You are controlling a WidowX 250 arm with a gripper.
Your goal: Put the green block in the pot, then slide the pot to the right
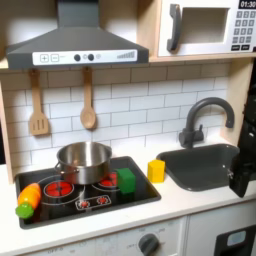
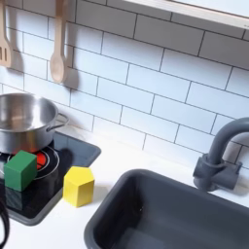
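Toy kitchen counter under white tile, wooden spoons on the wall, sink [image 1: 200, 168] to the first exterior view's right. Over at that view's right edge, a dark shape above the sink's far end: taken for the gripper [image 1: 243, 172], hanging low, cropped by the frame. Spread or pressed together? Cannot tell, too dark and cut off. Now the target: green block [image 1: 125, 180] [image 2: 20, 169] down on the black stove [image 1: 145, 190] [image 2: 70, 151], upright, just beside the pot [image 1: 84, 160] [image 2: 21, 119], at the pot's front-right in the first exterior view; touching or not, hard to call. Not yet in the pot. From the gripper, then, well away toward the first exterior view's left, beyond the sink and beyond the yellow block [image 1: 156, 170] [image 2: 79, 186] standing between. Cube-like, so no long axis to line up with; any pair of opposite faces likely good for a pinch. Likely call: sweep left over the yellow block, drop onto the green one, mind the pot wall close by.
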